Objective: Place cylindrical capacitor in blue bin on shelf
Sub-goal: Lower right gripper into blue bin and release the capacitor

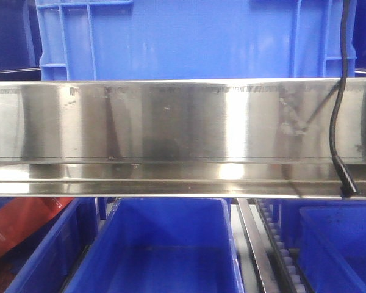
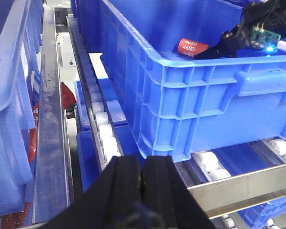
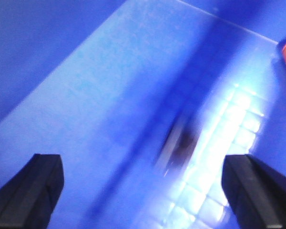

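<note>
Right pincer (image 3: 143,186): black fingers spread wide, nothing between them, hanging inside the large blue plastic bin (image 2: 190,95).
Capacitor: small red cylindrical capacitor (image 3: 183,140), labelled, on the bin floor to the side of the spread fingers; looks released.
Left pincer (image 2: 143,183): black pads pressed together, empty, outside the bin's near wall.
Shelf: white rollers behind a polished stainless-steel rail carry the bin.
Advice: lift the right pincer straight up, clearing the bin's rim and the red labelled cylinder (image 2: 193,47).

The left gripper (image 2: 143,183) has two black, matte, blocky fingers with squared edges. The right gripper (image 3: 142,183) has the same black, squared fingertips. Seen from the left wrist, its black body carries a small green circuit board (image 2: 260,34) with a blue light.
</note>
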